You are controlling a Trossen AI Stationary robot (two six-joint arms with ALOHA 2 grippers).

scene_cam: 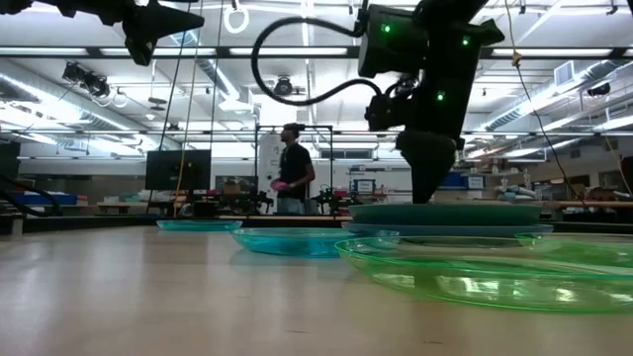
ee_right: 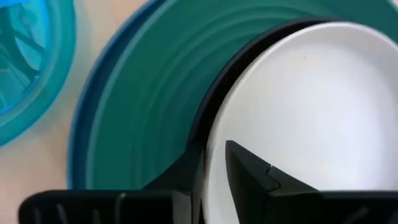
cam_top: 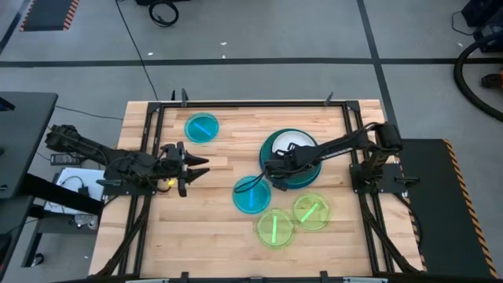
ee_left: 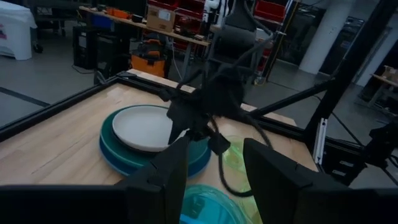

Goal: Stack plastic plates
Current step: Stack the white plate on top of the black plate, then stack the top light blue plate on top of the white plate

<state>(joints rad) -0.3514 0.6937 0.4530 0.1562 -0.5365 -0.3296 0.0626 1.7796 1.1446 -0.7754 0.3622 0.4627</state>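
Observation:
A white plate (cam_top: 292,144) lies on a black plate (ee_right: 205,106), inside a teal plate (ee_right: 143,93) on a blue plate (ee_right: 79,134), as one stack right of centre. My right gripper (cam_top: 269,169) is at the stack's near-left rim, slightly open and opening at the white plate. One cyan plate (cam_top: 251,194) lies flat beside the stack; the other (cam_top: 202,127) lies flat at the far left. Two green plates (cam_top: 275,228) (cam_top: 312,211) lie flat near the front. My left gripper (cam_top: 200,167) is open and empty, above the table's left part, pointing at the stack. My right gripper has the white plate's rim (ee_right: 214,134) between its two fingers: one finger (ee_right: 249,171) on the plate's inner face, the other (ee_right: 183,180) outside the rim over the black plate's edge. The fingers come slanting down from the right. The plate lies on the stack.
Black frame rails (cam_top: 149,126) run along the table's left, far and right sides. Bare wood (cam_top: 196,228) lies at the front left. A person (scene_cam: 292,168) stands far behind the table in the room.

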